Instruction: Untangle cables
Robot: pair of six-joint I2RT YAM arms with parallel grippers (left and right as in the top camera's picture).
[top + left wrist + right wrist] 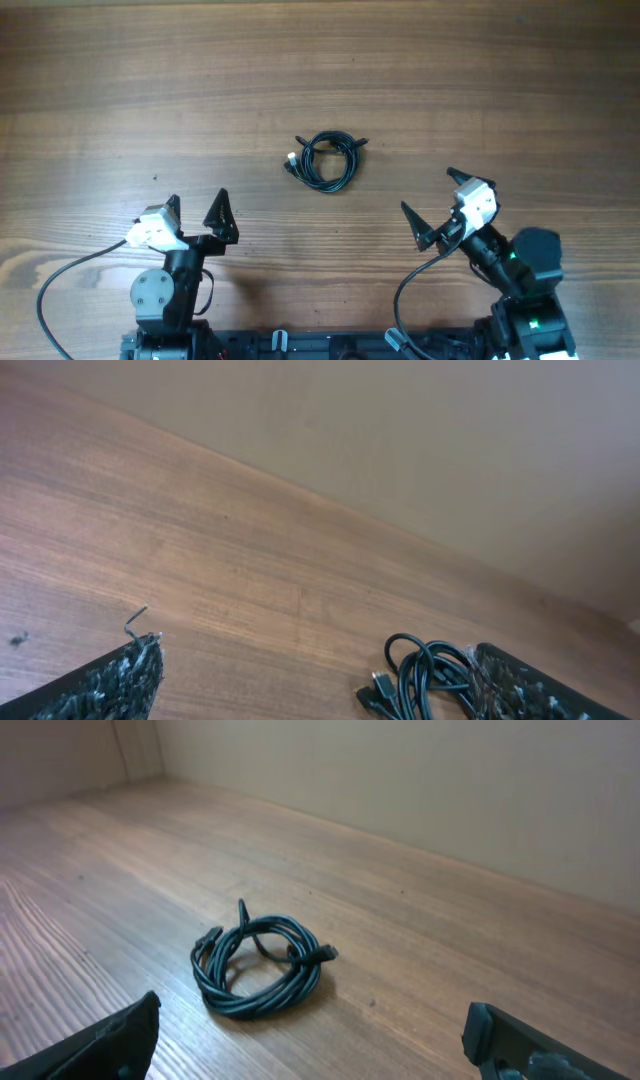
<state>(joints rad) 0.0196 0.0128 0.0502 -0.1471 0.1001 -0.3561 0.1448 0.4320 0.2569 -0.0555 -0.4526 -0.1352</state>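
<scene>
On the left, the left fingers point(221, 212) are spread wide, nothing is held, and they are kept well short of the cables point(328, 161). In the middle of the desk point(150, 80) the cables are seen lying in one tight coil, plug ends poking out, a whitish one at the left edge. Here trouble can be expected: if the whole bundle is pinched rather than a single strand, the coil is likely to be lifted as one lump, or the knots pulled tighter. On the right, the right fingers point(420, 226) are spread and empty too, well apart from the coil. If the same loop is tugged from both sides, nothing is freed.
</scene>
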